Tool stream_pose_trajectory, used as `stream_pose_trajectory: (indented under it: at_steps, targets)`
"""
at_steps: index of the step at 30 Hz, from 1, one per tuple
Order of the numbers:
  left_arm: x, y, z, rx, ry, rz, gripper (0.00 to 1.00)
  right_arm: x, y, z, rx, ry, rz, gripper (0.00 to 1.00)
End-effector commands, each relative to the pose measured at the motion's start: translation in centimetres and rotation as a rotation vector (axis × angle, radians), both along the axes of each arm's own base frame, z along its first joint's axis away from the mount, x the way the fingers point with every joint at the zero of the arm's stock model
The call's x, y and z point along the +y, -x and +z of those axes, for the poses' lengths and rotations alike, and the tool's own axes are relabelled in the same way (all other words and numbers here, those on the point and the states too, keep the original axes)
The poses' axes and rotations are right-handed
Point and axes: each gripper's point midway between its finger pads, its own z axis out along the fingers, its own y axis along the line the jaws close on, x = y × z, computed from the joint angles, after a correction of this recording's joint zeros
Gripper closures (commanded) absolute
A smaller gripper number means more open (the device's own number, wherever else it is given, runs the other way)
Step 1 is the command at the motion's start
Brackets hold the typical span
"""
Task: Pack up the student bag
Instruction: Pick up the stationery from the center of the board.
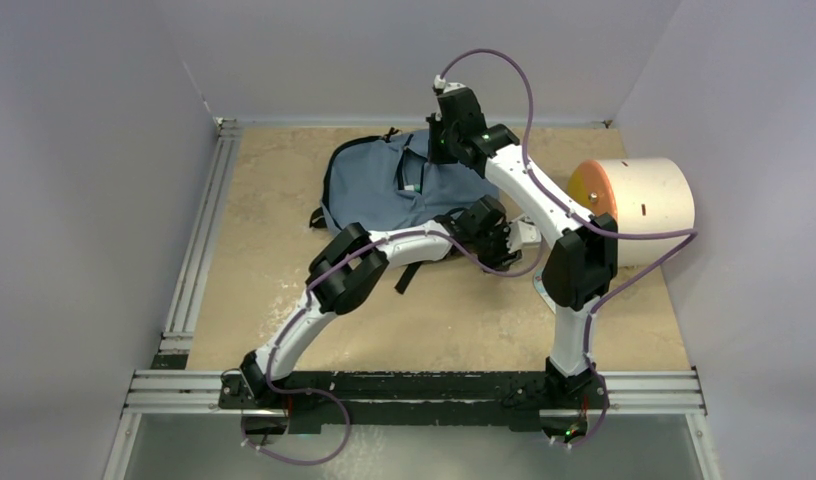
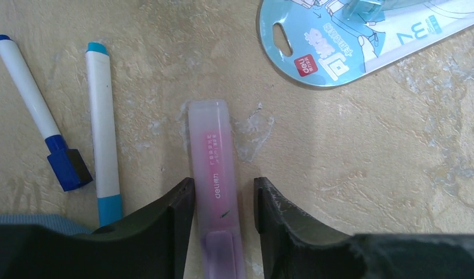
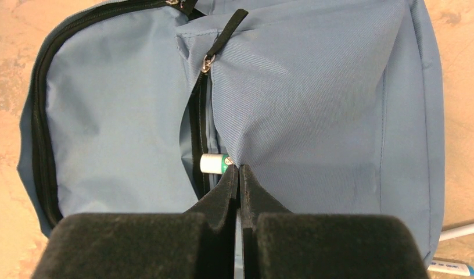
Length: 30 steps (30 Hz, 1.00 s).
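The student bag [image 1: 384, 185] lies flat at the back middle of the table, grey-blue with dark zippers. My right gripper [image 3: 239, 170] is shut on the edge of its front pocket fabric [image 3: 293, 87] and holds it lifted; in the top view it [image 1: 444, 150] is over the bag just right of its middle. A small white and green tube [image 3: 214, 163] shows in the pocket opening. My left gripper [image 2: 223, 189] is open, low over the table right of the bag, its jaws either side of a pink highlighter [image 2: 210, 145]. A gap shows at the right finger [image 2: 269, 203].
A dark-blue marker [image 2: 31, 104], a light-blue marker [image 2: 102, 128] and a blue carded correction-tape pack [image 2: 351, 40] lie near the highlighter. A white cylinder with an orange face [image 1: 634, 205] stands at the right. Marker ends [image 3: 455, 232] lie beside the bag.
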Motion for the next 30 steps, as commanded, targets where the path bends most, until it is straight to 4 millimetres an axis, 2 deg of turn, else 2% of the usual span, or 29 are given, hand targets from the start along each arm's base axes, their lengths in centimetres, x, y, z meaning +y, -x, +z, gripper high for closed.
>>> stream_pose_trajectory:
  at_steps: [1,7,11,15,23,24,26,28,30]
  targets:
    - [4.6,3.0,-6.0,0.098,-0.207,0.031,0.65,0.9,-0.4,8.0,-0.166,-0.129,0.013,1.0]
    - [5.0,6.6,-5.2,0.106,-0.202,0.005,0.78,0.8,-0.5,7.5,-0.161,-0.124,0.007,1.0]
    - [5.7,10.1,-4.0,0.187,-0.152,0.045,0.85,0.7,-0.5,7.2,-0.158,-0.119,0.0,1.0]
    - [6.9,12.4,-0.2,0.267,-0.008,0.15,0.91,0.3,-0.5,6.6,-0.154,-0.101,-0.012,1.0]
    - [12.8,14.0,7.9,0.285,0.208,0.363,1.0,-0.1,0.1,4.5,-0.133,-0.092,-0.01,1.0]
    - [13.7,14.1,8.4,0.276,0.218,0.383,1.0,-0.1,0.2,4.3,-0.129,-0.095,-0.008,1.0]
    - [14.9,13.4,10.8,0.243,0.265,0.422,1.0,0.1,0.3,3.8,-0.119,-0.099,0.0,1.0]
    - [16.8,10.9,12.5,0.227,0.292,0.57,1.0,0.2,0.4,3.5,-0.111,-0.101,0.005,1.0]
    - [19.7,7.3,14.1,0.241,0.323,0.738,1.0,0.2,0.4,3.3,-0.108,-0.1,0.007,1.0]
